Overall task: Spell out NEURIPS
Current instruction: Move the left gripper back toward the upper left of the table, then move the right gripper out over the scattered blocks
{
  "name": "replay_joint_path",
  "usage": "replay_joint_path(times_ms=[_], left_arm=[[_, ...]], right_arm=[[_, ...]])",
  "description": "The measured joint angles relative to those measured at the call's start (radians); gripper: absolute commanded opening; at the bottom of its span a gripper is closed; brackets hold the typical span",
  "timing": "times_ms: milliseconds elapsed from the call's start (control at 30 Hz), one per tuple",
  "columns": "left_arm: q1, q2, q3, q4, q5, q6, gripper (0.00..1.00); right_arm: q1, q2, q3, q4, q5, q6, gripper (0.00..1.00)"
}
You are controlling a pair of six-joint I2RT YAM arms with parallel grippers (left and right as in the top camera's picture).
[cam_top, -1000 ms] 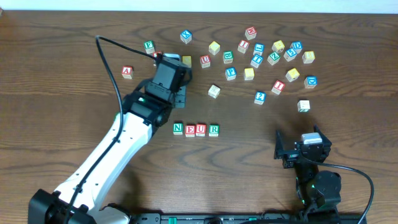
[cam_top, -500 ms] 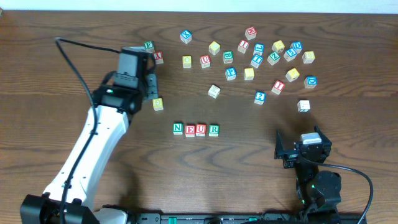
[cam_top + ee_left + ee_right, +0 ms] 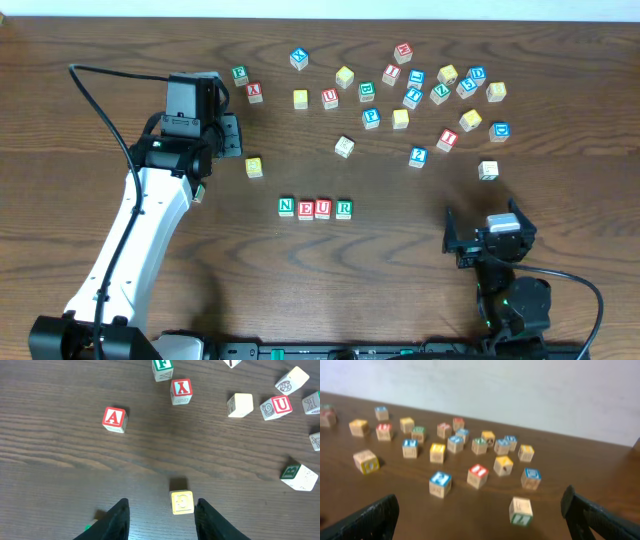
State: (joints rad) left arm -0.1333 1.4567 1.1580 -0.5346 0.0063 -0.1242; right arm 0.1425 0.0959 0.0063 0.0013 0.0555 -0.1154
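Four cubes stand in a row in the middle of the table: green N (image 3: pixel 286 207), red E (image 3: pixel 305 209), red U (image 3: pixel 323 208) and green R (image 3: pixel 344 208). A yellow-faced cube (image 3: pixel 254 167) (image 3: pixel 182 502) lies alone up-left of the row; its letter is hard to read. My left gripper (image 3: pixel 230 135) (image 3: pixel 162 502) hovers up-left of that cube, jaws apart and empty. The red A cube (image 3: pixel 114 419) lies farther off. The I, P and S cubes I cannot pick out for sure. My right gripper (image 3: pixel 484 228) (image 3: pixel 479 510) stands wide open and empty at the front right.
Several loose lettered cubes are scattered along the back right (image 3: pixel 430 90). A red-lettered cube (image 3: pixel 254 92) and a green one (image 3: pixel 239 74) lie behind the left gripper. One cube (image 3: pixel 488 170) (image 3: pixel 521 510) sits just ahead of the right gripper.
My left arm has swung from the table's middle to the left, uncovering the lone yellow cube. The right arm has not moved.
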Motion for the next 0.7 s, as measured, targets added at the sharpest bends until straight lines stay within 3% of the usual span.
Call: replay_joint_path(times_ms=[167, 267, 367, 700], left_arm=[[0.000, 0.000, 0.000, 0.009, 0.007, 0.020, 0.54], [0.000, 0.000, 0.000, 0.012, 0.011, 0.022, 0.70], [0.000, 0.000, 0.000, 0.019, 0.014, 0.023, 0.79], [0.000, -0.002, 0.000, 0.027, 0.015, 0.026, 0.92]], right_arm=[[0.000, 0.000, 0.001, 0.069, -0.051, 0.025, 0.99], [0.000, 0.012, 0.029, -0.020, -0.067, 0.032, 0.99], [0.000, 0.074, 0.099, -0.093, -0.066, 0.033, 0.99], [0.000, 0.658, 0.712, -0.282, -0.064, 0.023, 0.99]])
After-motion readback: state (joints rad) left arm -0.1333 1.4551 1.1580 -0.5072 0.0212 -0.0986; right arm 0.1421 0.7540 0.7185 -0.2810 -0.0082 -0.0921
